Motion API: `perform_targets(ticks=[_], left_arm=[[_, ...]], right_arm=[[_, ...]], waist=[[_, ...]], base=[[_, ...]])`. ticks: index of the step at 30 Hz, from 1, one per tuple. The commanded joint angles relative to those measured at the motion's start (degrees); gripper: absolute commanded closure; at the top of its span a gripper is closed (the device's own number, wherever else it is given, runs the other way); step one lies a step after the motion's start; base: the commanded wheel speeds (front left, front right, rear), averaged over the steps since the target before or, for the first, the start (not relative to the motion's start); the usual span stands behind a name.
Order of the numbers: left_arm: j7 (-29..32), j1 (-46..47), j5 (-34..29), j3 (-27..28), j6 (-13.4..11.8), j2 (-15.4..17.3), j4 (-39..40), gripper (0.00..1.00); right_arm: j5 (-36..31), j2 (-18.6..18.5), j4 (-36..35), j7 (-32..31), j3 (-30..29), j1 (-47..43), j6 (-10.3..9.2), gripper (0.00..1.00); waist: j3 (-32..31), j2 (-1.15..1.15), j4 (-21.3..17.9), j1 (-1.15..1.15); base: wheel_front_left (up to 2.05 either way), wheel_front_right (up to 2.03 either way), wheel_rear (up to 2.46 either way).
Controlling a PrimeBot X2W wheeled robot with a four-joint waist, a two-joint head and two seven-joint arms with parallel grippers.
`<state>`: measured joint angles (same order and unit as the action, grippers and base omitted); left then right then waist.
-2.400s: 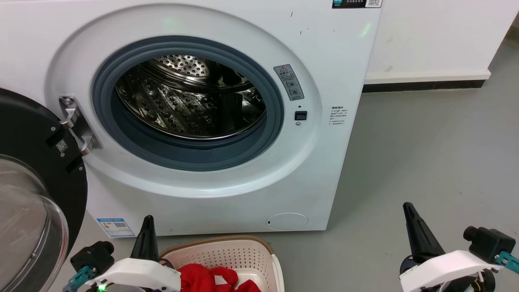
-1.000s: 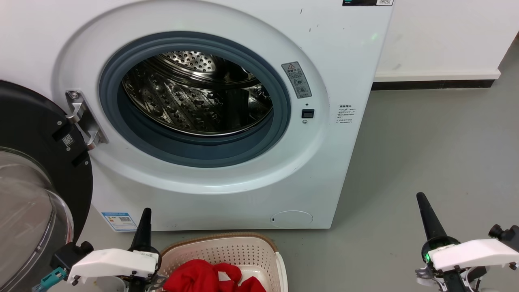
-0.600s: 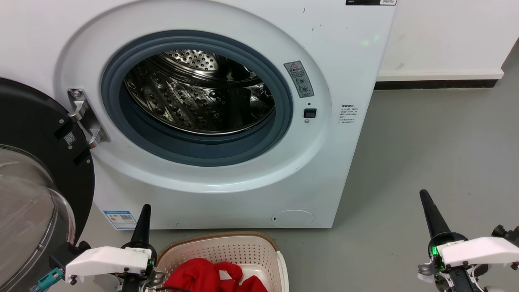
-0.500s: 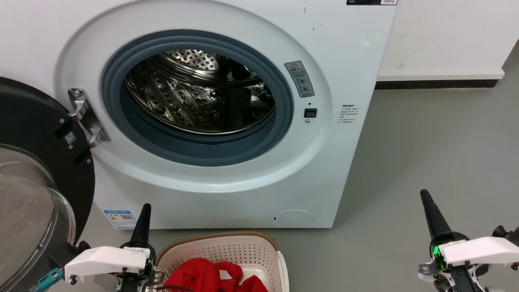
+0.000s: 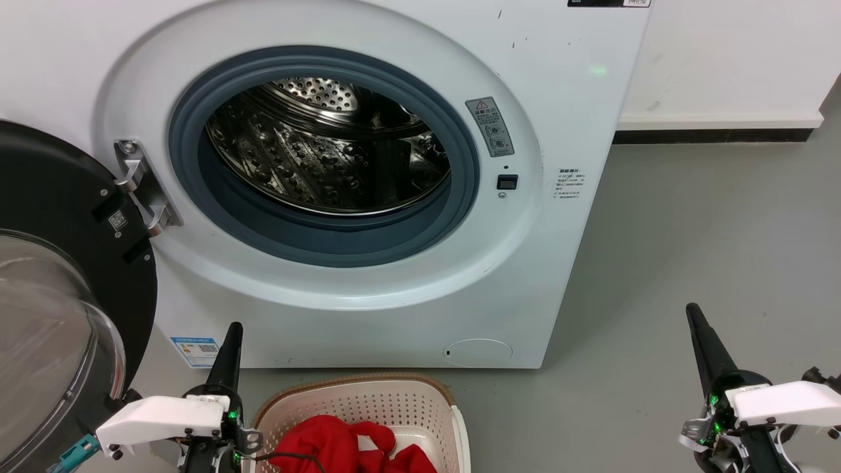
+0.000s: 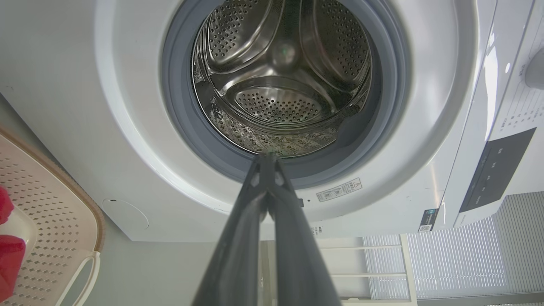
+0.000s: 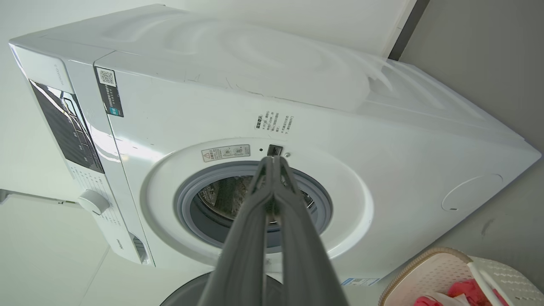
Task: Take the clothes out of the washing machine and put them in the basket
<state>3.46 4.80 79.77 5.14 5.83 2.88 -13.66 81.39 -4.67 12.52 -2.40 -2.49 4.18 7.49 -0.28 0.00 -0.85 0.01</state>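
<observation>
White wrist shells (image 5: 158,417), dark tapered fingers (image 5: 227,358), green lights (image 5: 714,399), teal connector (image 5: 73,453)

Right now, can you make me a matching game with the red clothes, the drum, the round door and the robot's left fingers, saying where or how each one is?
Things:
1. clothes
2. drum
3. door
4. left fingers

Where or how:
A. swung open, off to the left
B. closed together
C. in the basket
D. bare shiny steel

Pairs: 1-C, 2-D, 3-A, 4-B.
</observation>
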Motion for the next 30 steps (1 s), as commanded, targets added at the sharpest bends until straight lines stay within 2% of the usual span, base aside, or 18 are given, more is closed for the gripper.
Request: perform_targets(ticks=[1,30], left_arm=[[0.49,0.97,1.43,0.29,0.38,0.03,0.07,1.00],[3.30,1.67,12.76,1.59,1.87,-0.01,-0.47,1.00]], right_arm=[[1.63,-0.10,0.07,-0.29,-0.30,1.25,0.01,1.00],[12.85,0.29,1.49,-2.59,-2.00,2.20,0.00,1.00]], waist=[[0.03,0.00,0.06,-0.01],[0.46,0.00,0.85,-0.01]], base=[[0.00,0.00,0.00],[0.00,0.00,0.00]])
